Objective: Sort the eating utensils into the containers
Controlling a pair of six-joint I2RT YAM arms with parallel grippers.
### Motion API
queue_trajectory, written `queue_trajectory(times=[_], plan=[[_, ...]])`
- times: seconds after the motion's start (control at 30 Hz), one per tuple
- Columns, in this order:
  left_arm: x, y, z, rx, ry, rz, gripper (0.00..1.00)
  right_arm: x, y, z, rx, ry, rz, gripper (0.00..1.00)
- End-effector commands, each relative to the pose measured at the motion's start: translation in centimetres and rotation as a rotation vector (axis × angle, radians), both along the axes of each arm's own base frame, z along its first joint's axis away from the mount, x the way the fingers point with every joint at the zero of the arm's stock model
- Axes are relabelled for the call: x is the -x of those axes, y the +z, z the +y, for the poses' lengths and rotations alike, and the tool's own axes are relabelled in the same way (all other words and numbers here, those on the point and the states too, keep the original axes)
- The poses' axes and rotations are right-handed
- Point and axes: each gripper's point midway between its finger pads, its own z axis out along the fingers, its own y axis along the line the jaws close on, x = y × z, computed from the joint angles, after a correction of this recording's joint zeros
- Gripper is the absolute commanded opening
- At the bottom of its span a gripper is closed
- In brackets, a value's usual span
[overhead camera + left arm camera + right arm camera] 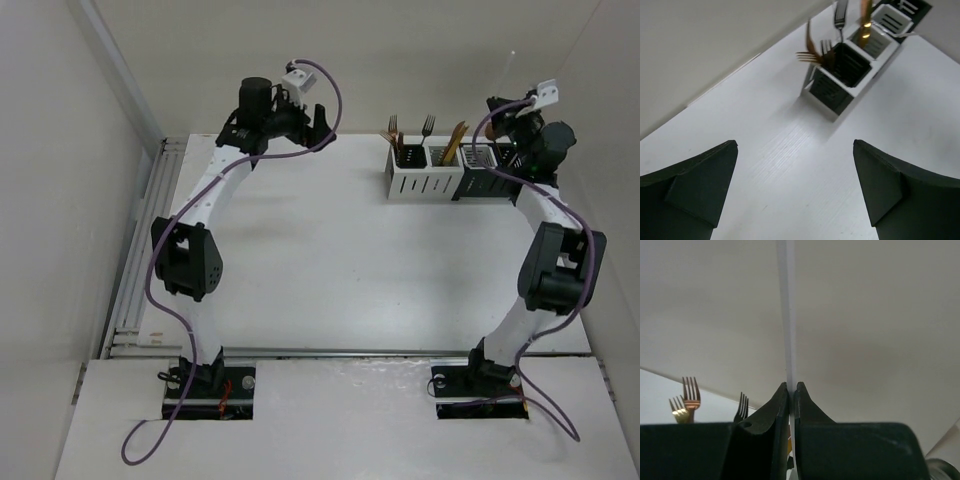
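Observation:
The containers [425, 186] stand in a row at the back right; the two white boxes are on the left and the black ones [482, 188] on the right. Copper forks [393, 135], a dark fork [428, 125] and a gold utensil [457, 140] stand in the white boxes. They also show in the left wrist view [812, 50]. My right gripper [503, 122] hovers over the black boxes, shut on a slim white handle [785, 315] that runs up past the fingertips [782, 390]. My left gripper [320, 115] is open and empty at the back, left of the containers [827, 92].
The enclosure walls stand close behind and to the right of the containers. A metal rail [140, 260] runs along the table's left edge. Forks [690, 390] show low on the left in the right wrist view.

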Motion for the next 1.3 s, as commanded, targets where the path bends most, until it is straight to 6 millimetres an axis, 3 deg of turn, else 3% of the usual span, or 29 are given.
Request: queue_trajectory(times=[0.0,0.03,0.1,0.13,0.33,0.53,0.7,0.83,0.9,0.93,1.03,1.23,1.27], plan=[[0.5,3.0,2.1,-0.016,0.044,-0.096,1.0,-0.9,2.3,1.2,0.076,0.068,-0.179,0.0],[0.3,3.0,2.6,-0.016,0.053,-0.096,1.0,-2.0,0.1,1.0,0.051,0.074,-0.14,0.0],[0.0,2.6,3.2,-0.025,0.062,-0.094,1.0,-2.3,0.1,0.4,0.053,0.07,-0.18,0.0],[-0.1,2.6,3.3,-0.028,0.071,-0.094,1.0,-2.7,-1.3,0.2,0.045,0.062,-0.168,0.0],[-0.8,1.2,5.5,-0.039,0.111,-0.063,1.0,-3.4,-4.5,-1.0,0.016,0.026,-0.136,0.0],[-1.2,1.0,7.0,-0.046,0.138,-0.069,1.0,-3.1,-6.4,-1.0,0.006,0.025,-0.105,0.0],[-1.6,1.4,7.5,-0.041,0.148,-0.087,1.0,-3.0,-10.0,-2.1,0.002,-0.001,-0.031,0.0],[-1.6,1.4,7.5,-0.041,0.148,-0.087,1.0,-2.8,-11.4,-2.1,0.015,-0.008,-0.007,0.0],[-1.6,1.4,7.5,-0.041,0.148,-0.087,1.0,-2.8,-11.8,-2.5,0.014,-0.033,-0.001,0.12],[-1.6,1.4,7.5,-0.041,0.148,-0.087,1.0,-2.7,-12.3,-2.5,0.021,-0.036,0.007,0.35],[-1.7,1.6,7.4,-0.033,0.15,-0.089,1.0,-2.6,-11.7,-2.7,0.034,-0.049,0.005,0.58],[-1.4,1.6,7.4,-0.027,0.152,-0.082,1.0,-1.2,-8.3,-2.3,0.084,-0.052,-0.059,0.76],[-1.4,1.6,7.4,-0.027,0.152,-0.082,1.0,-1.0,-7.6,-2.2,0.086,-0.052,-0.063,0.87]])
